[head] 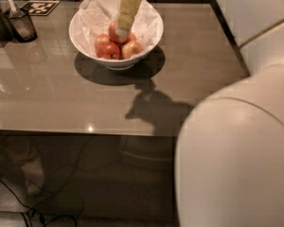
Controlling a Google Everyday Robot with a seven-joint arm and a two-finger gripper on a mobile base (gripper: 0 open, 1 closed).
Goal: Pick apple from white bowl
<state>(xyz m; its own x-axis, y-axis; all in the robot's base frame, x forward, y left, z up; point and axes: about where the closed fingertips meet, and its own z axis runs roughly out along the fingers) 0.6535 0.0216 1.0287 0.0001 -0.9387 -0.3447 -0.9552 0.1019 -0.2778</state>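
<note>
One apple (pixel 112 34) topmost in white bowl (pixel 83 36) | end effector (pixel 122 31) right over it | grip: cannot tell

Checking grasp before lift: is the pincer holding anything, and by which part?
Cannot tell. The pincer is at the top apple in the white bowl, hiding any contact.
</note>
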